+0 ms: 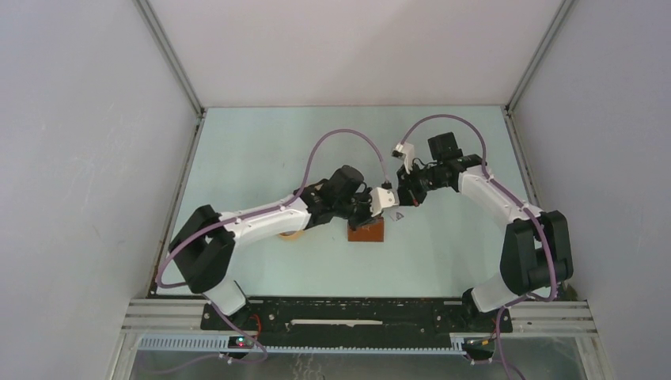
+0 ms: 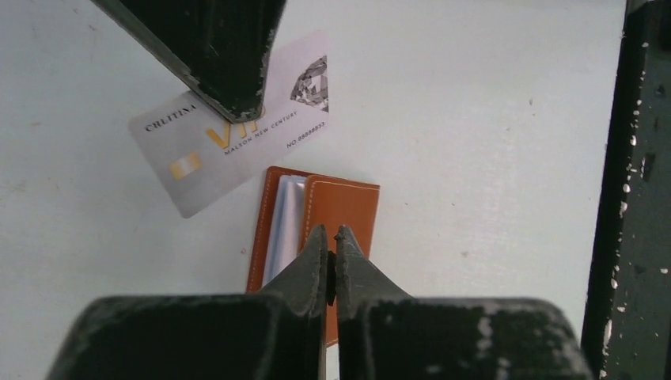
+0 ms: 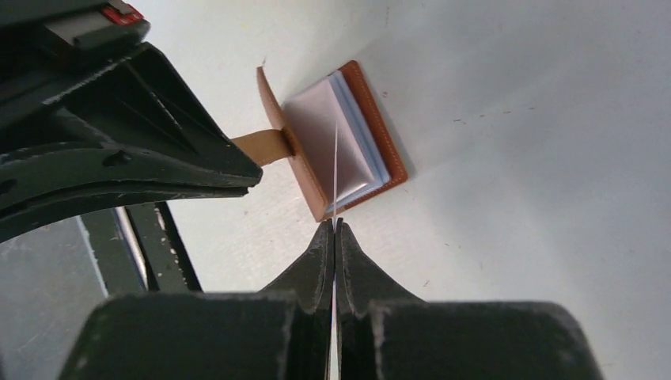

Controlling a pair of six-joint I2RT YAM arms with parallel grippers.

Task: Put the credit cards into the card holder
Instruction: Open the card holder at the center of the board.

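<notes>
I see card holder (image 1: 365, 230) lying open on desk (image 1: 261, 150). Left claw (image 2: 331, 236) pinching card holder's flap, flap held raised. Right claw (image 3: 334, 226) pinching credit card (image 2: 229, 150), card edge aimed at holder's pockets, close above it, contact unclear. Both arms reach inward, wrists meeting over holder.

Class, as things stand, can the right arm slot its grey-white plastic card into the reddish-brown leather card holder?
Probably yes: the left jaws hold the card holder open, its pale pockets show, and nothing lies between them and the card.
</notes>
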